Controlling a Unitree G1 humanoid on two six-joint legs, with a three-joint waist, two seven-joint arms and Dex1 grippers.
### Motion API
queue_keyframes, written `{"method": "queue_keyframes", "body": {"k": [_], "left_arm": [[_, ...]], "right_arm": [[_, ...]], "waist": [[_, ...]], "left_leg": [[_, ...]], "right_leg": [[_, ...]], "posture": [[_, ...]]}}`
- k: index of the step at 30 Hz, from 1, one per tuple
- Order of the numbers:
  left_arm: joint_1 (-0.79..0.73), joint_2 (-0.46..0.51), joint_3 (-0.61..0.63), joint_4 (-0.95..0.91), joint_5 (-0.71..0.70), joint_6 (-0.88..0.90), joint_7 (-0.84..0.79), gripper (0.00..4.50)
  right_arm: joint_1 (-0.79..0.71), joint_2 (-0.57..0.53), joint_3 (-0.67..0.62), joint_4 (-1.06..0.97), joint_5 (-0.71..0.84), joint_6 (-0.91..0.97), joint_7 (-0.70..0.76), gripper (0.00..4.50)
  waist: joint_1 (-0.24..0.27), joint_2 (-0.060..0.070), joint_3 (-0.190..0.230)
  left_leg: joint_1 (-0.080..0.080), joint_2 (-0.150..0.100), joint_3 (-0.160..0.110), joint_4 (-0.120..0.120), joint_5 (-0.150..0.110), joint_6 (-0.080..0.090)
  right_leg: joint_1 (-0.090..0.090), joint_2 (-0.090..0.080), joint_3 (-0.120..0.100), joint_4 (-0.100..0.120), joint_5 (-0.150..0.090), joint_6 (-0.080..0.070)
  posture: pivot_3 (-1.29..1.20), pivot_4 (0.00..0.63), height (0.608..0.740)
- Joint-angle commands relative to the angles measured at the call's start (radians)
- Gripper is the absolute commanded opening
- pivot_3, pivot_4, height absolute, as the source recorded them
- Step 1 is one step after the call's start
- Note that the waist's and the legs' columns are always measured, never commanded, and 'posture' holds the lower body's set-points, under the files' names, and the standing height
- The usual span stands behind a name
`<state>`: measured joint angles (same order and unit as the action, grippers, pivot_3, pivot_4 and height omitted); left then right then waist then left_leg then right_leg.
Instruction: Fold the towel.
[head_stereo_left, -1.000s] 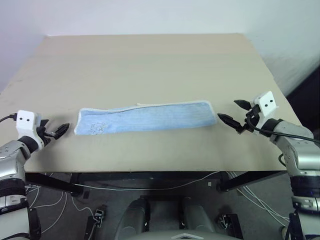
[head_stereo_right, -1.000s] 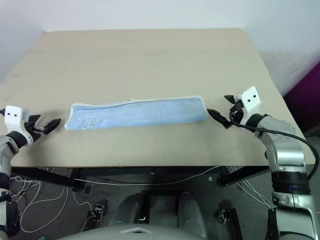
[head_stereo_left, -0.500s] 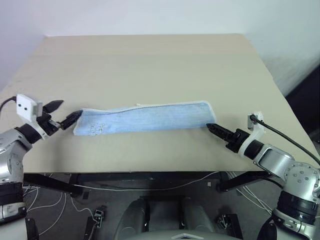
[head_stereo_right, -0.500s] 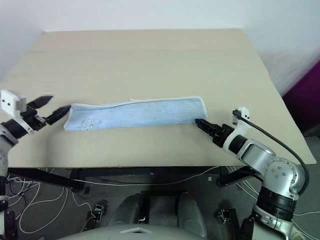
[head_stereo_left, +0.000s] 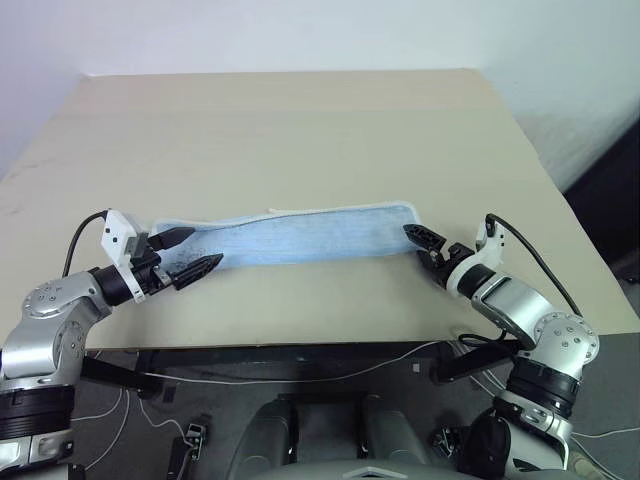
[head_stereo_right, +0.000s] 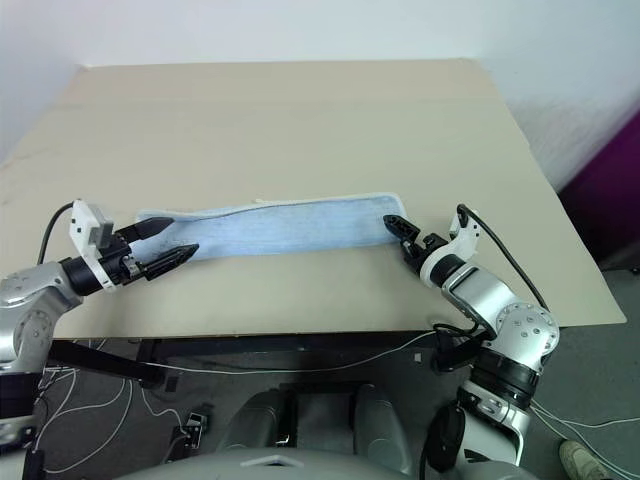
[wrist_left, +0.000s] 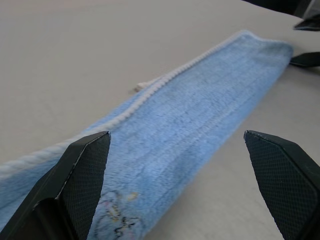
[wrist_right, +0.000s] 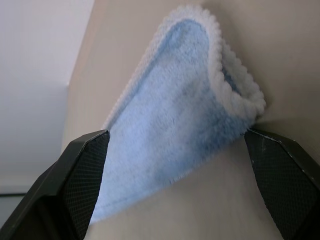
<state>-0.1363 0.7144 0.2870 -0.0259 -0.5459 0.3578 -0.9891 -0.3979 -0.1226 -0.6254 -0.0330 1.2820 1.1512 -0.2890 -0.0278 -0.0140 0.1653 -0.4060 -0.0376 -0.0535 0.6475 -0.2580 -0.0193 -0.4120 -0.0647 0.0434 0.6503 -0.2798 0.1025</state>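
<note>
The towel (head_stereo_left: 300, 235), folded into a long narrow strip, lies flat across frame centre on the beige worktop (head_stereo_left: 300, 130), left hand (head_stereo_left: 187, 254) fingers apart straddling its left end, right hand (head_stereo_left: 423, 242) fingers apart at its right end.

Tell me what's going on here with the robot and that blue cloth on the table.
The robot is folding a light blue towel, which already lies as a long narrow strip across the tan table. The left gripper sits at the strip's left end and the right gripper at its right end. Both have their jaws open around the ends, and neither has closed on the cloth yet.
</note>
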Motion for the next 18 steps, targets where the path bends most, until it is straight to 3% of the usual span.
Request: {"method": "queue_keyframes", "body": {"k": [1, 3, 14, 18], "left_arm": [[0.027, 0.002, 0.002, -0.072, -0.029, 0.017, -0.015, 4.49], [0.040, 0.002, 0.002, -0.084, -0.031, 0.021, -0.015, 4.50], [0.049, -0.020, -0.014, -0.091, -0.019, 0.018, -0.007, 4.50], [0.035, -0.028, -0.025, -0.070, -0.010, 0.008, -0.001, 4.50]], "right_arm": [[-0.017, 0.016, 0.010, 0.071, -0.016, -0.065, -0.038, 4.32], [-0.020, 0.013, 0.016, 0.087, -0.016, -0.082, -0.037, 3.92], [-0.026, -0.015, 0.037, 0.129, -0.009, -0.153, -0.014, 0.15], [-0.018, -0.053, 0.023, 0.112, -0.004, -0.167, -0.002, 0.03]], "waist": [[-0.006, 0.000, 0.000], [-0.009, 0.000, 0.000], [-0.015, -0.001, -0.001], [-0.009, -0.001, -0.001]], "left_leg": [[0.001, 0.000, 0.000, 0.000, 0.000, 0.000], [0.002, 0.000, 0.000, 0.000, 0.000, 0.000], [0.004, 0.000, -0.001, 0.000, 0.000, 0.000], [0.006, 0.000, -0.001, -0.001, 0.000, 0.000]], "right_leg": [[0.002, 0.000, 0.000, 0.000, 0.000, 0.000], [0.003, 0.000, 0.000, 0.000, 0.000, 0.000], [0.005, 0.000, 0.000, -0.001, 0.000, 0.000], [0.008, 0.000, 0.000, -0.001, 0.000, 0.000]], "posture": [[0.00, 0.150, 0.740], [0.00, 0.150, 0.740], [0.00, 0.150, 0.740], [0.00, 0.150, 0.740]]}}
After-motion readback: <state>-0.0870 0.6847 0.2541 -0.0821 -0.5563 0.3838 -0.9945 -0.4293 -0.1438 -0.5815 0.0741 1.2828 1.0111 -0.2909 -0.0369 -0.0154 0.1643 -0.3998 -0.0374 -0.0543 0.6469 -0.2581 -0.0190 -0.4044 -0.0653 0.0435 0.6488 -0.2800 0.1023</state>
